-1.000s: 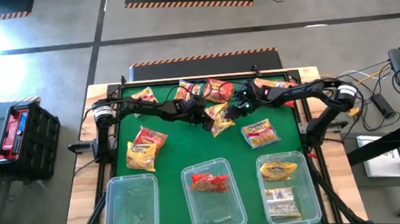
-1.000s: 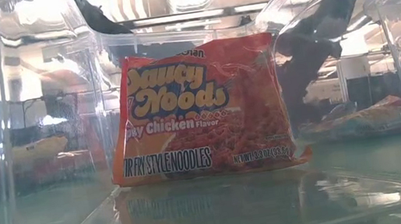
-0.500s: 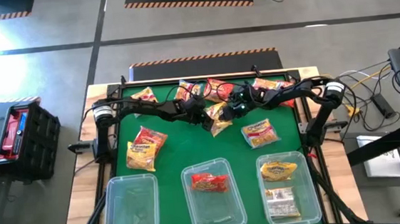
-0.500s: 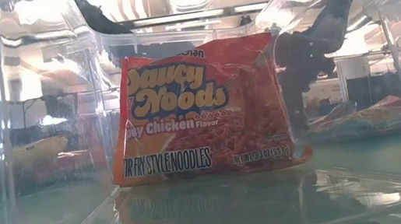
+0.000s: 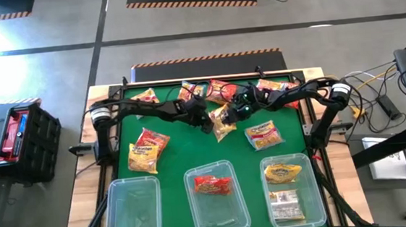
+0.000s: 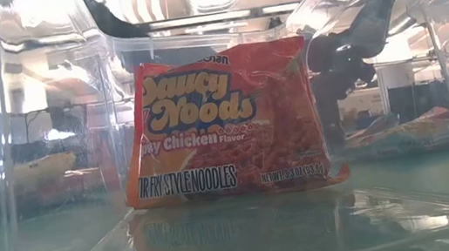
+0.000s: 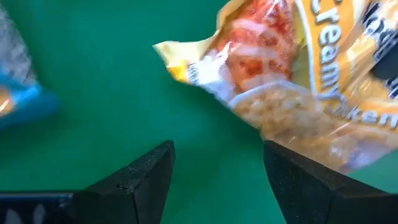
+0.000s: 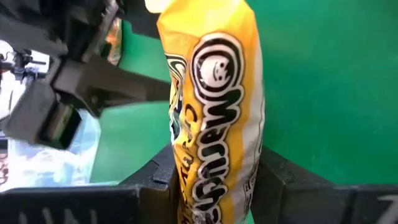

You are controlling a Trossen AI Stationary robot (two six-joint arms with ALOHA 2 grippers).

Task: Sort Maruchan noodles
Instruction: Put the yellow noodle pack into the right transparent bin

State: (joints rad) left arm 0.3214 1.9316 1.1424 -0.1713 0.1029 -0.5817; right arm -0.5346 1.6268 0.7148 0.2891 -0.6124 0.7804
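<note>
My right gripper point(image 5: 235, 111) is shut on a yellow Maruchan packet point(image 5: 223, 121) over the middle of the green mat, toward the far side. The packet also shows in the right wrist view point(image 8: 214, 93). My left gripper point(image 7: 217, 168) is open and empty, just left of that packet point(image 7: 311, 93); it also shows in the high view point(image 5: 203, 118). Two more yellow packets point(image 5: 148, 148) point(image 5: 263, 133) lie flat on the mat. Several red and yellow packets point(image 5: 219, 90) lie along the far edge. My right gripper pinches the yellow packet's near end point(image 8: 205, 180) between its two fingers, one on each flat face. The fingers come from the table's right, slanting down. The packet stands out edge-on beyond the fingers, toward my left gripper. Whether its far end touches the mat I cannot tell.
Three clear bins stand along the near edge: the left one point(image 5: 133, 212) holds nothing, the middle one point(image 5: 229, 211) holds a red packet point(image 5: 213, 184), and the right one point(image 5: 319, 200) holds yellow packets point(image 5: 284, 172). Bare mat point(image 5: 191, 147) lies between the grippers and the bins.
My right gripper has gone a little toward the table's left, closer to my left gripper, and has shut on the yellow packet.
</note>
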